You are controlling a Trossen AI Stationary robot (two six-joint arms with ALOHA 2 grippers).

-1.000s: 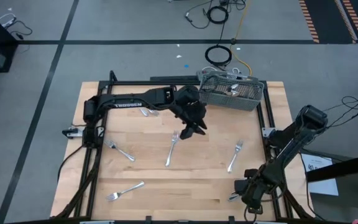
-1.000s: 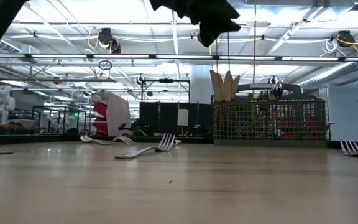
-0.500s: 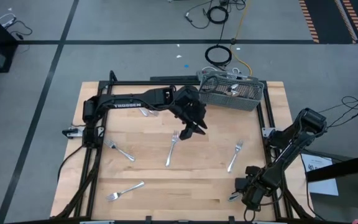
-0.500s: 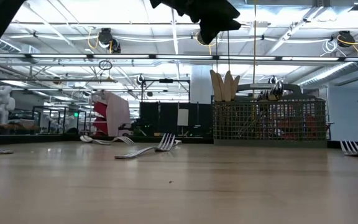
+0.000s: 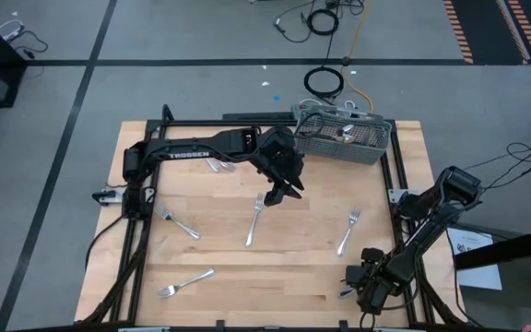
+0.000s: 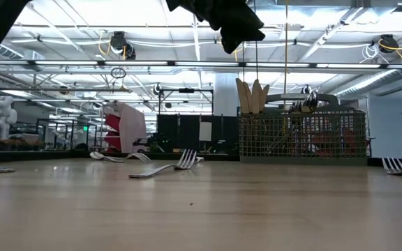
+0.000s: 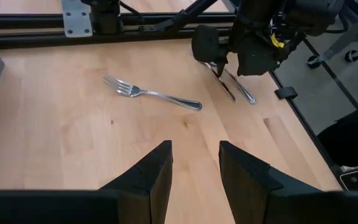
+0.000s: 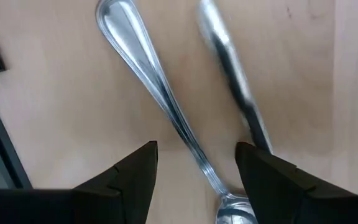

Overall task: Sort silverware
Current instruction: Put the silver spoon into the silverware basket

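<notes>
At the front right corner of the wooden table (image 5: 293,267), the right gripper (image 8: 194,171) is held low over two pieces of silverware lying side by side, a spoon (image 8: 160,99) and a second slim utensil (image 8: 235,93); its jaws are seen parted, with the spoon's handle running between them and nothing gripped. Above the table's middle, just beside the grey mesh caddy (image 5: 344,136), the left gripper (image 5: 277,192) is raised clear of the surface, jaws apart and empty, as seen in the left wrist view. Loose forks are spread over the table: one (image 5: 254,219) just below the left gripper, one (image 5: 348,231) toward the right side, one (image 5: 177,222) at the left, one (image 5: 186,282) near the front left. Another utensil (image 5: 215,167) is partly hidden under the left arm. Several pieces are already seen standing in the caddy (image 6: 302,136) at the table's far right corner.
</notes>
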